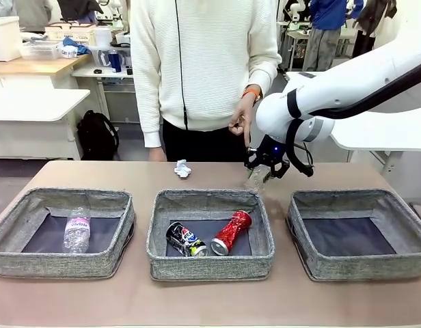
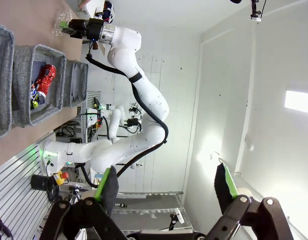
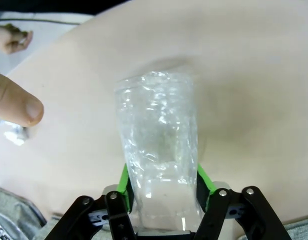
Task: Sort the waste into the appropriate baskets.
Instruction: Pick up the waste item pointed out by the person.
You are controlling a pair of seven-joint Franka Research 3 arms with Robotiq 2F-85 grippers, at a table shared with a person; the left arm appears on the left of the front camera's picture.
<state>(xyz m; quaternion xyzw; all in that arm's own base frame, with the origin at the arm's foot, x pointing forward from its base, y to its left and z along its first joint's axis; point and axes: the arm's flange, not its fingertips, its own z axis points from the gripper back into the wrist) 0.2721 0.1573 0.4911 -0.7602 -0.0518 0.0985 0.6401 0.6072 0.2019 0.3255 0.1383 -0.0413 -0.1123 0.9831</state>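
Observation:
My right gripper (image 1: 265,166) (image 3: 162,186) is shut on the clear plastic cup (image 1: 255,179) (image 3: 157,140), holding it just above the table behind the middle basket (image 1: 209,199). That basket holds the crushed dark can (image 1: 185,239) and the crushed red can (image 1: 231,232) (image 2: 44,80). In the left basket (image 1: 33,205) lies the clear plastic bottle (image 1: 77,229). The right basket (image 1: 357,198) has nothing in it. The crumpled white paper wad (image 1: 182,169) rests on the table behind the middle basket. My left gripper (image 2: 166,185) is open, holding nothing, and faces a room wall.
A person in a white sweater stands at the far side, with one hand (image 1: 241,123) hanging close above my right gripper; a fingertip (image 3: 19,104) shows left of the cup. Bare table lies between the baskets and the front edge.

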